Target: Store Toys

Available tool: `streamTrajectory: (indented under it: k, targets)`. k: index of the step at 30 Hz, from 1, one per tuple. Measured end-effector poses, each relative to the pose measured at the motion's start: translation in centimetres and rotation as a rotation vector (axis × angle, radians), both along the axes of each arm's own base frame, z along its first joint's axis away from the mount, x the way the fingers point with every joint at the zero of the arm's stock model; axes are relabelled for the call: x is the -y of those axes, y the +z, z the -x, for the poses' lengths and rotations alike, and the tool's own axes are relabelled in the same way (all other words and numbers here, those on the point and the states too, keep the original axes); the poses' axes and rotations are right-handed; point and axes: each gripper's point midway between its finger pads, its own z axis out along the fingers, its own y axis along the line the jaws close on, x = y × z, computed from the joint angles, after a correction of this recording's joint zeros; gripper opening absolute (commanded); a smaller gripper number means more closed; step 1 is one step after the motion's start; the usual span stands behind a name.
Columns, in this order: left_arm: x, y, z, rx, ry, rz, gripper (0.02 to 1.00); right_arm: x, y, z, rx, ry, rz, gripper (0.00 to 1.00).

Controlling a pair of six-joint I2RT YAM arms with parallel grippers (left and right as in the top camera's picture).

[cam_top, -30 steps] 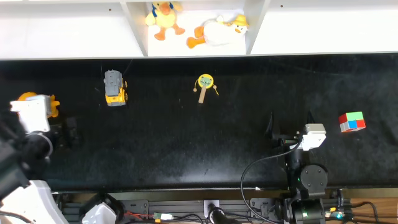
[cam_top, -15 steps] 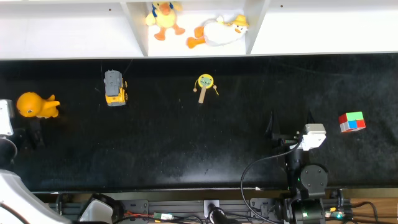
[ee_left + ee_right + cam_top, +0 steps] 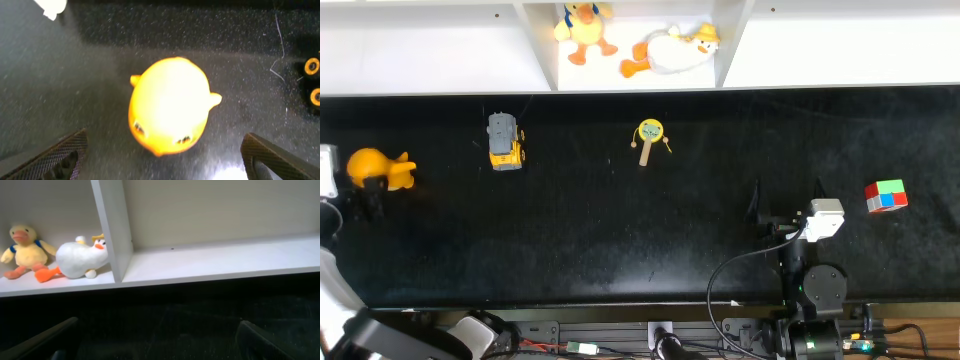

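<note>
The orange toy [image 3: 170,107] lies centred between the left claw's [image 3: 165,152] wide-spread fingers [image 3: 60,152], apparently just beneath it, face towards the wrist.

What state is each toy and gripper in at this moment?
Orange round plastic toy: on black mat, ungrasped.
Yellow-grey toy truck: upright on mat.
Yellow plush duck: sitting in white shelf.
White plush duck: lying in shelf.
Left gripper: open, facing orange toy.
Right gripper: open, empty.

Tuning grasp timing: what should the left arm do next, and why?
Probably ease the left gripper down and close on the orange toy: its jaws stand wide open, and the toy lies centred between them on the black mat, ungrasped.
</note>
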Motion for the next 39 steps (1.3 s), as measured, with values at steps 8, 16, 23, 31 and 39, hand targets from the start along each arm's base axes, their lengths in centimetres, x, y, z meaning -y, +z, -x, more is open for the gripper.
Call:
streamTrajectory:
  k: [8,16,23,31,39]
  targets:
    - [0.4,-0.7,-1.2,-0.025,-0.016,-0.021,0.998,0.0,0.0,0.0,-0.001,0.0,0.0,0.996]
    - [-0.1,-1.1,-1.3,-0.049,0.001,-0.043,0.998,0.0,0.0,0.0,0.0,0.0,0.0,0.993]
    - [-0.3,-3.0,-1.3,-0.087,0.01,-0.005,0.766,0.0,0.0,0.0,0.0,0.0,0.0,0.993]
    - [-0.9,-2.8,-1.7,-0.068,0.014,-0.027,0.279,0.0,0.0,0.0,0.0,0.0,0.0,0.996]
    - [-0.5,-0.7,-1.9,-0.01,0.023,-0.03,0.121,0.0,0.0,0.0,-0.001,0.0,0.0,0.996]
